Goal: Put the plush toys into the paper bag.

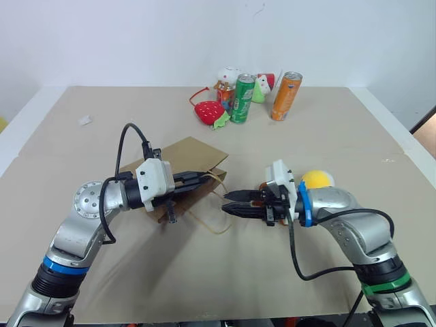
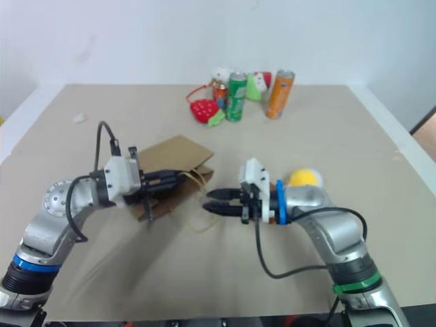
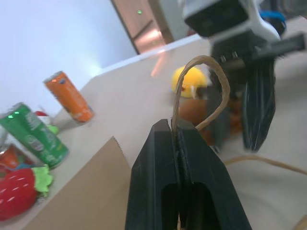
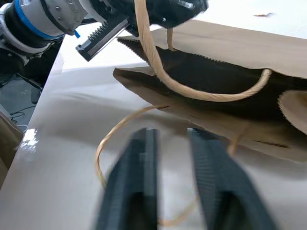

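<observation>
Left eye view: a wide table (image 1: pixel 204 286) covered in beige sheet runs up to a plain white wall, and a strip of brown floor shows past its right edge. At the far side stand an orange can (image 1: pixel 286 96), a green can (image 1: pixel 242 99) and small white-and-red figures (image 1: pixel 228 78), with a red strawberry plush (image 1: pixel 210 112) just in front. The paper bag (image 1: pixel 191 163) lies near the table's middle. The left gripper (image 1: pixel 197 180) is clamped on one of its cord handles (image 3: pixel 199 91), lifting that edge. The right gripper (image 1: pixel 235 204) points at the bag's mouth from the other side, just short of it. The yellow plush ball (image 1: pixel 317 180) sits behind the right wrist.

The left wrist view adds what the head camera hides: the cord loop rising pinched between the closed black fingers (image 3: pixel 158 182), and the brown plush (image 3: pixel 199 112) in front of the ball. The right wrist view looks into the bag's dark opening, its lower handle (image 4: pixel 120 143) trailing on the table; here the right fingers (image 4: pixel 134 187) stand slightly apart, holding nothing
</observation>
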You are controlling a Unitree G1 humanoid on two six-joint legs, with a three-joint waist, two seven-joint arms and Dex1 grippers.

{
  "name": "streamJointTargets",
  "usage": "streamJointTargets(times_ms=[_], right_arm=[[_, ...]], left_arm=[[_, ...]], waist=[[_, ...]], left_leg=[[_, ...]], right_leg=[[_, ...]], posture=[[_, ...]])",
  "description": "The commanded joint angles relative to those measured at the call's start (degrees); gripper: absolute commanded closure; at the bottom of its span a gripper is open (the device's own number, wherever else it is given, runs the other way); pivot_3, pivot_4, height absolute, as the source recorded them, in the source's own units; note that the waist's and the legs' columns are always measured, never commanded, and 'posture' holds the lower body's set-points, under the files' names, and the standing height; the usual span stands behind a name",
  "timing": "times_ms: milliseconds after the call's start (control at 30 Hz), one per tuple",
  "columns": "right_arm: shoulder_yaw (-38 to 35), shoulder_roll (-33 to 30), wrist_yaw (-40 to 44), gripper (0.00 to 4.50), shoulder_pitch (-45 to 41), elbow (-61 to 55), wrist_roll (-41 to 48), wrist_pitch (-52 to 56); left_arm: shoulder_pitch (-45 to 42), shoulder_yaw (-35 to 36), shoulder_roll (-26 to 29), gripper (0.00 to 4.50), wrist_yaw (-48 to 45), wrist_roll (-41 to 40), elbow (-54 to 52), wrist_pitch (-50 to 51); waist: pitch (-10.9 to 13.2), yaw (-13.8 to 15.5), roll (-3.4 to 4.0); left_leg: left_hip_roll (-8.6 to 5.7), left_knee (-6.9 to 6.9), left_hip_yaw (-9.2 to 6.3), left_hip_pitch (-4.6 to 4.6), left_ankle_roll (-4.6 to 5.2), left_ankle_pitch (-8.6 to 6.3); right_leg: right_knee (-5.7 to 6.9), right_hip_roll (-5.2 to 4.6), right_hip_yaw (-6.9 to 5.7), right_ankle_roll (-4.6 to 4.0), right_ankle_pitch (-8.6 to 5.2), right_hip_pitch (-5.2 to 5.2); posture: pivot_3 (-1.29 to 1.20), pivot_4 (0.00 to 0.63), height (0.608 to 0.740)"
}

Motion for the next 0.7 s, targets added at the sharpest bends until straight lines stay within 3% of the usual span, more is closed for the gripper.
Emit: streamJointTargets(times_ms=[33, 467, 700], right_arm=[[2.0, 4.8, -3.5, 4.41, -3.7, 2.2, -3.3, -2.5], [9.8, 19.5, -14.0, 4.41, -9.7, 15.1, -15.6, -8.8], [12.5, 21.7, -16.7, 4.41, -9.3, 22.6, -22.3, -12.6]], left_arm=[[-0.9, 2.0, -1.1, 4.5, 2.7, -0.5, -2.9, 0.6], [-1.9, 1.2, -4.3, 4.5, 7.1, 1.2, -3.7, 1.7], [-4.1, 2.3, -6.4, 4.5, 10.9, 2.6, -2.8, 2.6]], waist=[[0.0, 0.0, 0.0], [0.0, -0.1, -0.01], [0.0, 0.0, -0.01]], left_leg=[[-0.01, 0.0, 0.0, -0.01, 0.0, 0.0], [0.04, 0.0, 0.06, 0.0, 0.0, 0.0], [-0.02, 0.02, 0.05, -0.04, 0.0, 0.0]], right_leg=[[0.0, -0.01, 0.0, 0.0, 0.0, 0.0], [0.02, 0.05, 0.02, -0.03, 0.05, -0.04], [0.01, -0.01, 0.02, -0.02, 0.05, -0.03]], posture=[[0.0, 0.15, 0.74], [0.0, 0.15, 0.74], [0.0, 0.15, 0.74]])
